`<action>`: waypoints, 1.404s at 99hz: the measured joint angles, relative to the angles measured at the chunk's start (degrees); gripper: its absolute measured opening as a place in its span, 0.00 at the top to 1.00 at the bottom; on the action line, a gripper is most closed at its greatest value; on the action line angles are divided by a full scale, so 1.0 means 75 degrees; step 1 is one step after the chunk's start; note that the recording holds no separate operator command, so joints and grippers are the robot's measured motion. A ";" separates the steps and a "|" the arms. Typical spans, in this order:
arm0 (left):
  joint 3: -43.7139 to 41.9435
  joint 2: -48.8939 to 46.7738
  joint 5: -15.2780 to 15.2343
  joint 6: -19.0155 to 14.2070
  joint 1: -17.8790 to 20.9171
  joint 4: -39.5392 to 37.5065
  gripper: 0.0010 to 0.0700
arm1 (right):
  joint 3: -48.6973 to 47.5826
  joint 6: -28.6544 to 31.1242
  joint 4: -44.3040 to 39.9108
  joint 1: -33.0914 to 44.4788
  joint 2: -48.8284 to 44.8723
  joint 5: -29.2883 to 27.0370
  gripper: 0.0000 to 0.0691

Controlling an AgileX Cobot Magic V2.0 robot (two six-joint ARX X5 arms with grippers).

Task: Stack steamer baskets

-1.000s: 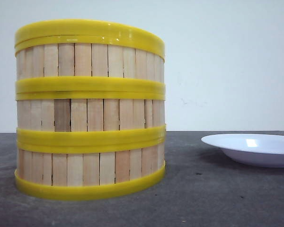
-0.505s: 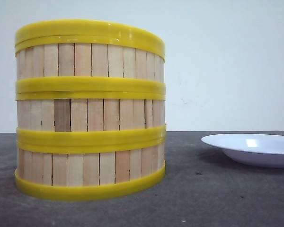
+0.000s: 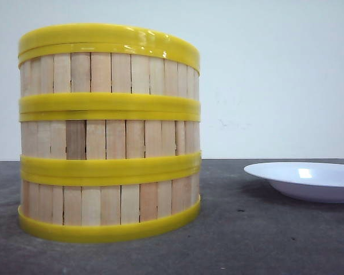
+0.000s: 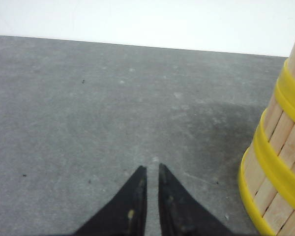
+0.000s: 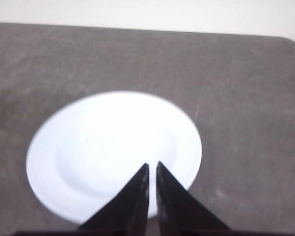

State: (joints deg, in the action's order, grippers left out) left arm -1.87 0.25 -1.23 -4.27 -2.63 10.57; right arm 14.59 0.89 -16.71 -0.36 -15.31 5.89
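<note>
- A white plate (image 3: 309,180) sits on the right side of the table, nothing on it.
- The table (image 3: 246,240) has a dark grey, faintly speckled top.
- A plain pale wall (image 3: 275,74) stands behind.

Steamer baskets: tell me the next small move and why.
Probably none beyond keeping both arms clear: the three steamer baskets already stand stacked, the left gripper and right gripper are shut on nothing, the right one above the white plate.

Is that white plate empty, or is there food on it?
Empty. From above, the plate shows only a bare white surface. The right gripper hangs over it, shut and holding nothing.
</note>
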 joint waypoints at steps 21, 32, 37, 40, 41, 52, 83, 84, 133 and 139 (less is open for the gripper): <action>0.0000 0.0000 0.0000 0.0000 0.0000 -0.0003 0.99 | -0.1413 0.0000 0.0047 0.0000 0.1638 -0.0009 0.97; 0.0000 0.0000 0.0000 0.0000 0.0000 -0.0003 0.99 | -0.1612 0.0000 0.0478 0.0000 0.2025 -0.0029 0.97; 0.0000 0.0000 0.0003 0.0000 0.0000 -0.0003 0.99 | -0.1717 0.0000 0.0851 0.0000 0.2028 -0.0015 0.97; 0.0000 0.0000 0.0003 0.0000 0.0000 -0.0003 0.99 | -0.1760 0.0000 0.0898 0.0000 0.2031 -0.0032 0.97; 0.0000 0.0000 0.0003 0.0000 0.0000 -0.0003 0.99 | -0.1772 0.0000 0.0889 0.0000 0.2028 -0.0052 0.97; 0.0000 0.0000 0.0003 0.0000 0.0000 -0.0003 0.99 | -0.1804 -0.0003 0.0892 -0.0003 0.2008 -0.0157 0.97; 0.0000 0.0000 0.0003 0.0000 0.0000 -0.0003 0.99 | -0.1810 -0.0003 0.0930 -0.0003 0.2014 -0.0187 0.97; 0.0000 0.0000 0.0003 0.0000 0.0000 0.0000 0.99 | -0.1810 -0.0003 0.0930 -0.0003 0.2014 -0.0187 0.97; 0.0000 0.0000 0.0003 0.0000 0.0000 -0.0003 0.99 | -0.1813 0.0000 0.0933 -0.0003 0.2014 -0.0187 0.97; 0.0000 0.0000 0.0003 0.0000 0.0000 -0.0003 0.99 | -0.1813 0.0000 0.0933 -0.0003 0.2014 -0.0187 0.97</action>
State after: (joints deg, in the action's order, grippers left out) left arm -1.87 0.25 -1.21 -4.27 -2.63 10.55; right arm 0.99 0.89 -9.72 -0.38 -0.21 4.49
